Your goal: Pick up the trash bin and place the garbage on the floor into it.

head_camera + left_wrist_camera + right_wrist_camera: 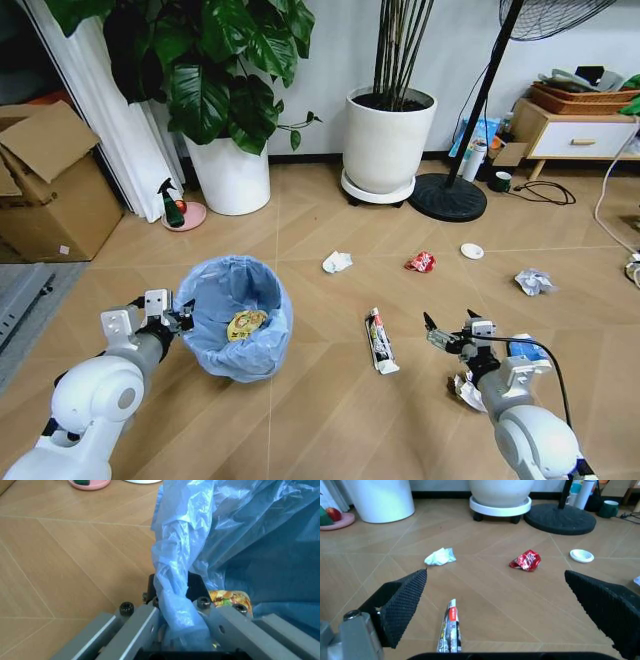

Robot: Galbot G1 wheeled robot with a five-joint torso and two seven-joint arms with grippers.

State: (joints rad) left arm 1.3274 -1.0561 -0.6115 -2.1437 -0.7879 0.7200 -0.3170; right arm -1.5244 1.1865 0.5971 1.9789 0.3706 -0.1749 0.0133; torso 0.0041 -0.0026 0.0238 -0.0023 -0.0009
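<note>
Blue-lined trash bin (238, 318); garbage (380, 340) scattered, floor (330, 420).

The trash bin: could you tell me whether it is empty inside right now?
No, a yellow wrapper already lies inside the trash bin.

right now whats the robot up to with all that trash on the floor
The left hand is clamped on the rim of the trash bin, which already holds a yellow wrapper. The right hand is open above the floor, near the white tube. A paper ball and red wrapper lie beyond.
</note>
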